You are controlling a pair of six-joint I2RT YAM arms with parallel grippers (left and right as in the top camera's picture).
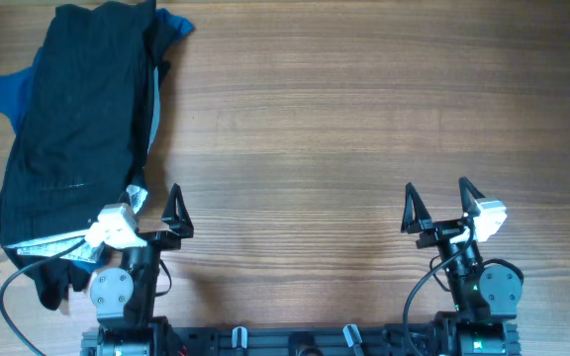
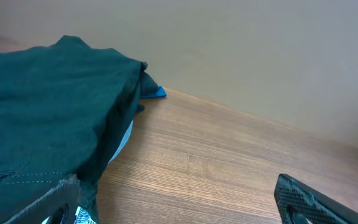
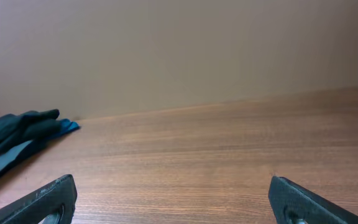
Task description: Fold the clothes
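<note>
Starting well means sending the left pincer (image 1: 154, 206), spread and empty, into the clothes (image 1: 72, 129) heaped at 10 o'clock, then dragging 1 garment flat onto bare surface (image 1: 364, 119); the right pincer (image 1: 438, 193) at 5 o'clock, likewise spread, can pin a hem.

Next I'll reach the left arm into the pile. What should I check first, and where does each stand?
1. Left pincer open: ok.
2. Right pincer open and empty: ok.
3. Large black fabric shorts on top of the pile: ok.
4. Blue cloth top free of the shorts: not ok, pinned beneath.
5. Left pincer's outer finger clear of the shorts: cannot tell.
</note>
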